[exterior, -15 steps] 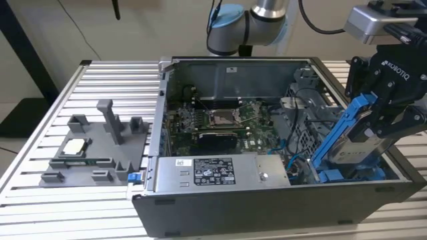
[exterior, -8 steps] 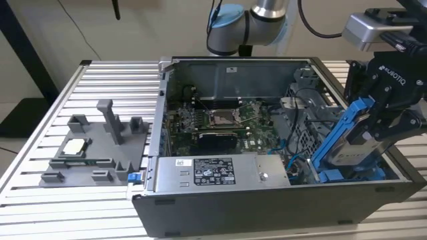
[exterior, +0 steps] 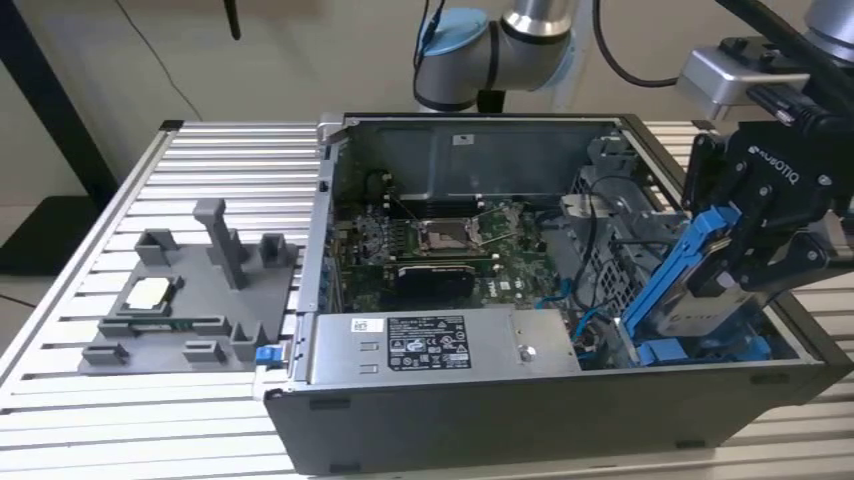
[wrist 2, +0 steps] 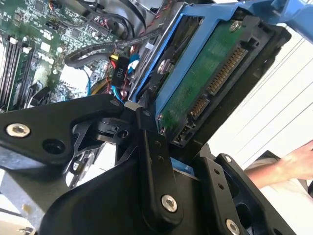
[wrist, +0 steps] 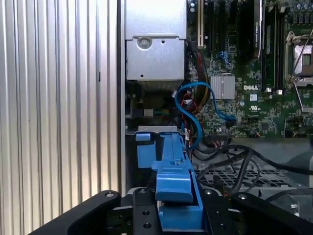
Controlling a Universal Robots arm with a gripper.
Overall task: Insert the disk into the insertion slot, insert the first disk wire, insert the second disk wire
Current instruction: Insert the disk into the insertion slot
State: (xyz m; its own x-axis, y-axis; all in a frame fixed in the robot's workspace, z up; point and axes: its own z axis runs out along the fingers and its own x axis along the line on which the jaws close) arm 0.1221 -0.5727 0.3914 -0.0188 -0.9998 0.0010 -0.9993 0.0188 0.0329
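**Disk clamped in gripper, tilted over the bay, not seated**

Gripper [exterior: 731,282] is closed on the disk [exterior: 697,305]. The black fingers [wrist: 141,215] pinch its blue frame from both sides.

The disk hangs at a slant. Its lower end is down at the mouth of the insertion slot [exterior: 611,272], and its upper end leans toward the exterior view's right. Can't tell whether the lower end touches the slot's blue fittings.

In the second wrist view the disk's green board side faces the camera, and the connector row [wrist 2: 220,73] is bare, nothing plugged in.

Cabling is loose inside the case:
- The blue cable [wrist: 195,115] loops between the slot and the motherboard [wrist: 254,103].
- The black cable bundle [wrist 2: 105,49] lies just beside the disk's frame.

The slot sits at the exterior view's right end of the open computer case [exterior: 534,425]. The motherboard is in the middle of the case. The labelled power-supply box [exterior: 427,345] runs along the near side, left of the slot.

The case stands on a slatted metal table [exterior: 214,160]. The grey parts tray [exterior: 174,330] is on the table, well apart at the exterior view's left.

The arm [exterior: 527,30] rises at the far side, behind the case.

A person's hand [wrist 2: 293,164] is in the second wrist view, apart from the disk and the gripper.
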